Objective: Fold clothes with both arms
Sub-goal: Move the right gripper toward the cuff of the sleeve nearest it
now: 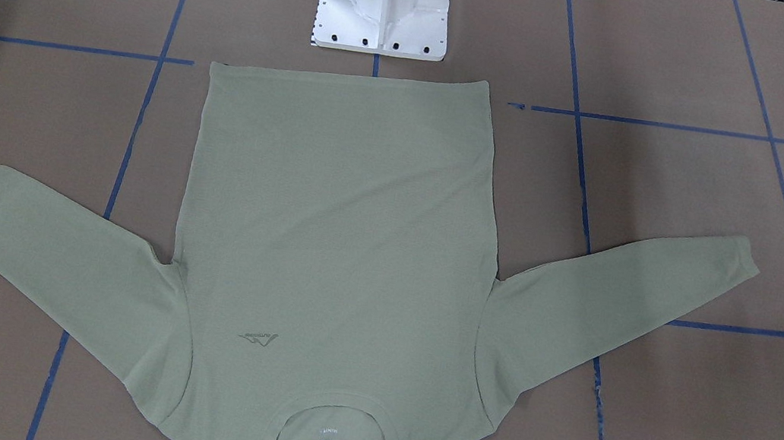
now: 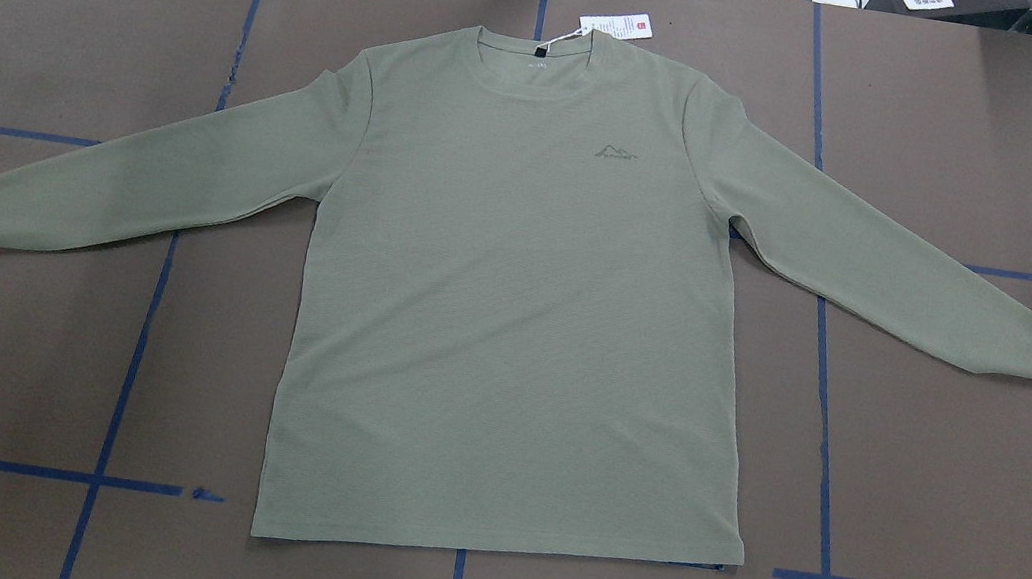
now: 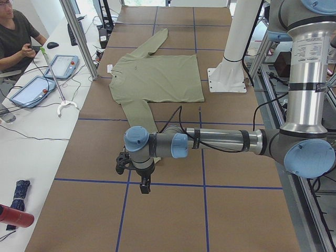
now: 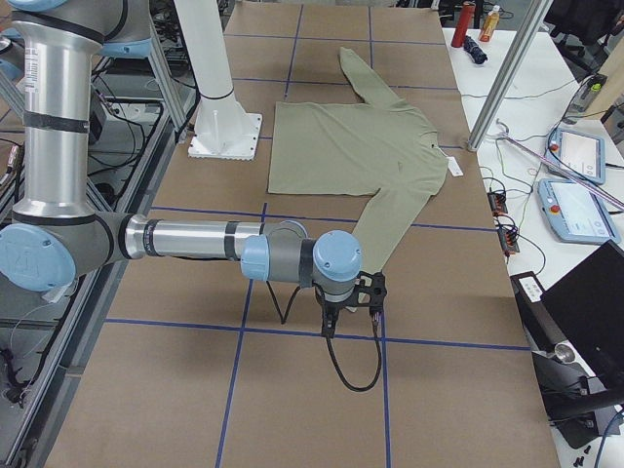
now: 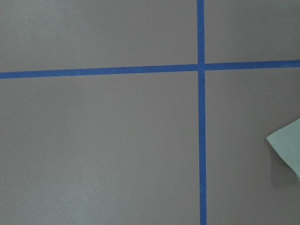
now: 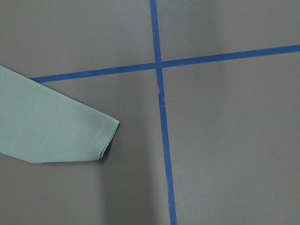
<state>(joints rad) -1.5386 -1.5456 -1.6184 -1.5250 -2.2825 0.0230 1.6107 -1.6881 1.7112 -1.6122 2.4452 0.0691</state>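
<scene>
The wide table, covered in brown paper point(image 2: 959, 443) and ruled into squares with blue tape lines point(image 2: 828, 404), fills most of what I see. The sage-green long-sleeved knit shirt point(image 2: 513, 309) lies flat in the middle of it, front side up. Its straight hem is nearest the robot and its round ribbed neck point(image 2: 534, 55) is at the far edge. Both sleeves are spread wide and slant outward.

The left arm point(image 3: 220, 142), a silver-grey tube with light-blue joint caps, reaches out low over the table's left end. Its black left gripper point(image 3: 144, 189) hangs above bare paper just past the sleeve end, clear of the cloth. The right arm point(image 4: 185, 239) does the same at the other end, with the right gripper point(image 4: 331, 327) above the paper near the other sleeve. From where both claws show, I cannot tell how far open they are, and neither seems to have cloth in it.

The white metal pedestal point(image 1: 384, 4) stands just beyond the hem. A sleeve cuff point(image 6: 105, 136) shows under the right wrist. A white hang tag point(image 2: 617, 26) lies beside the neck, and a small tonal logo point(image 2: 618, 152) sits on the chest.
</scene>
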